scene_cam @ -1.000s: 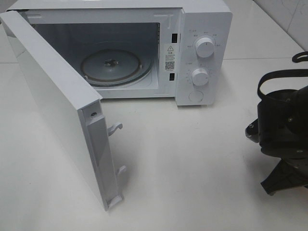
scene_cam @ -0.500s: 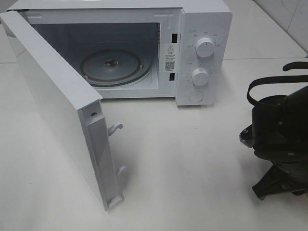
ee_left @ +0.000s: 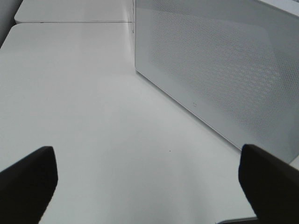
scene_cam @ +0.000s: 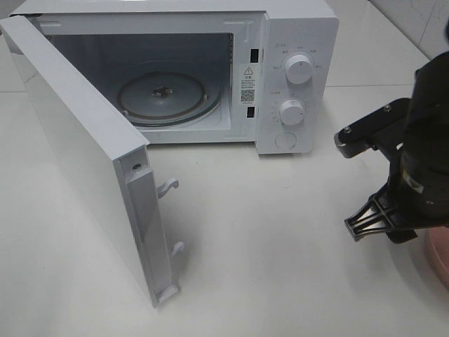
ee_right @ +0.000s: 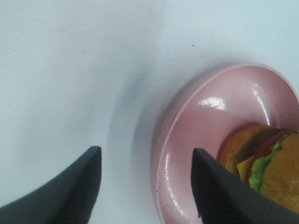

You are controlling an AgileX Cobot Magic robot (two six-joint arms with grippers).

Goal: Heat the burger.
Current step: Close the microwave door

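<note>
A: Where's the burger [ee_right: 268,163] sitting rn?

B: On the pink plate [ee_right: 196,140], right up by one finger of the right gripper [ee_right: 145,186]. Bun, lettuce, cheese, bit of tomato all showing, part of it running off the wrist cam's edge.

A: Gripper touching it?

B: Nope. Right gripper's jaws are standing apart w/ nothing between them but white bench [scene_cam: 266,232] and the plate's near rim. One finger is hanging over bare bench, the other over the plate, just short of the burger.

A: And from the high cam?

B: The right arm [scene_cam: 414,161] is covering the plate, only a pink sliver peeking out past it by the frame edge. Burger's not visible there.

A: Left side?

B: Left gripper [ee_left: 149,186] is spread wide, empty, fingertips dark at both corners of its wrist cam. Microwave door [ee_left: 219,70], the perforated panel, is standing just ahead of it.

A: Microwave [scene_cam: 295,70] itself?

B: Well away from the right gripper, door swung fully open, glass turntable [scene_cam: 165,95] showing inside w/ nothing on it.
</note>
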